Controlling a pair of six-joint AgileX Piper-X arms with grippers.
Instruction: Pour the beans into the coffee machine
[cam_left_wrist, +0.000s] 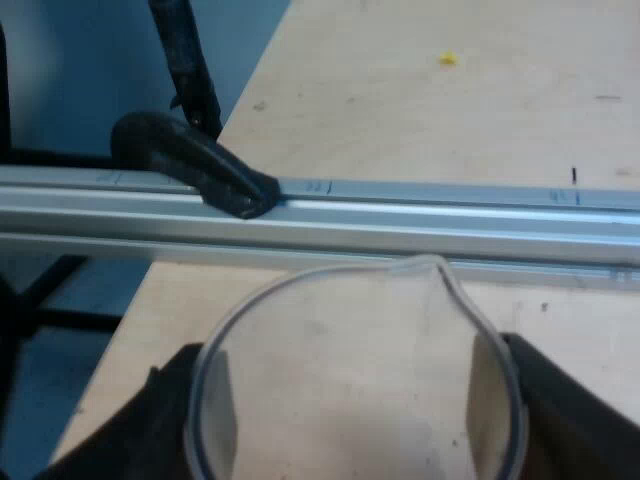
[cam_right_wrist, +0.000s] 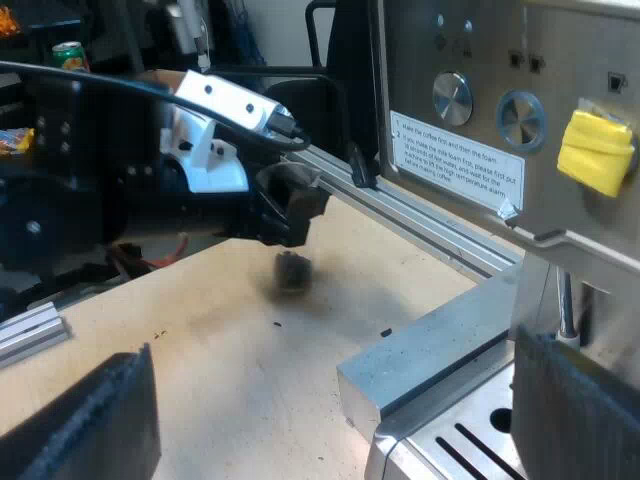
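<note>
Left gripper (cam_left_wrist: 365, 430) is clamped on the clear spouted measuring glass (cam_left_wrist: 350, 350), one black finger against each side of its wall. Glass is upright, spout toward the silver aluminium rail (cam_left_wrist: 420, 215) that crosses the light wooden table (cam_left_wrist: 400, 90); a black clamp (cam_left_wrist: 195, 160) sits on that rail. Can't tell if the glass stands on the table or hangs just over it. Looking down into it, only wood shows through, no beans bar maybe one dark speck, but the right wrist view shows dark beans at its bottom. Right gripper (cam_right_wrist: 330, 415) is spread wide with nothing between its fingers, low by the steel drip tray (cam_right_wrist: 450, 420) at the front of the stainless steel espresso machine (cam_right_wrist: 470, 110), which has a yellow tape patch (cam_right_wrist: 595, 150) on its panel. In the right wrist view the left arm is low over the table, apart from the machine.

Step, my read: glass is in hand but down at table level, not up at the machine's top. With beans in it, the pour looks still to come. If a pour is next: raise the glass above the machine, bring the spout over the hopper, tilt slowly with a firm grip on the smooth wall
</note>
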